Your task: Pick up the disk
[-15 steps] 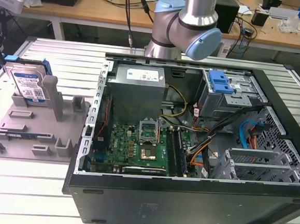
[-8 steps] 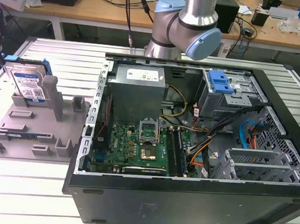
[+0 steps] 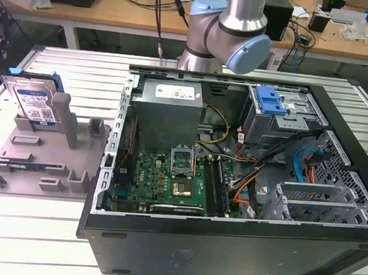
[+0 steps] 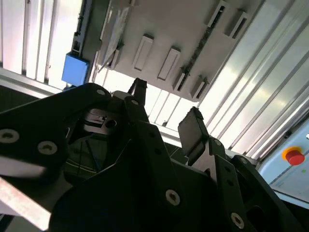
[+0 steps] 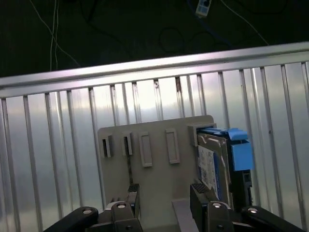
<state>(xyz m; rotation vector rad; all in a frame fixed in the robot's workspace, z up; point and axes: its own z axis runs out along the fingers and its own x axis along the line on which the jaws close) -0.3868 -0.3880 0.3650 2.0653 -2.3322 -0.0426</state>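
While the gripper [image 5: 165,197] is hanging wide open with nothing in it, the disk [image 3: 37,103] is standing up on its edge at the far corner of the grey fixture [image 3: 41,164], over on the exterior view's left and well apart from the open computer case [image 3: 230,198]. In the first wrist view the disk isn't sitting between the fingers [image 5: 199,192] at all; it's lying off to one side, past one of them, so I'm thinking the grab is all about lining up first. I'd be getting the gap centred over the top edge, with the pads squared to the two flat faces rather than the blue rails, and I'd be watching the upright post [image 3: 67,125] just beside it, since that looks like the thing to bump. As for the pose, the arm [image 3: 228,26] is reaching in from behind the case, and the wrist is pointing the gripper down at the fixture above the slatted table [image 3: 10,238].
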